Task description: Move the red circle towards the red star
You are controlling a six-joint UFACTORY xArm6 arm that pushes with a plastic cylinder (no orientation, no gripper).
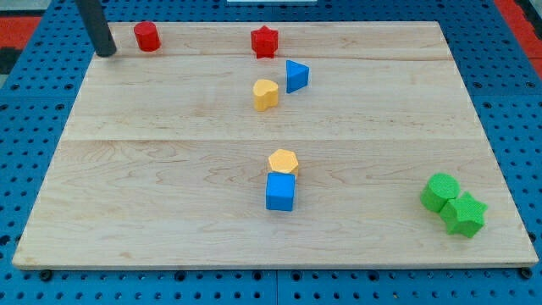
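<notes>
The red circle [147,36] sits at the worktop's [169,178] top edge, well to the view's left of the red star [265,41]. My tip [106,52], a plain rod tool holding nothing, stands just left of the circle. Push rightward through its centre, keeping the line straight.

You are looking at a bright, evenly lit view, with soft light from above and no harsh glare on the wooden board [169,161]. Shadows are short and faint, hugging each block; the blue cube [280,192] shows a thin dark edge at its base. Focus is sharp across the board, though the rod above my tip [107,52] looks slightly soft.
</notes>
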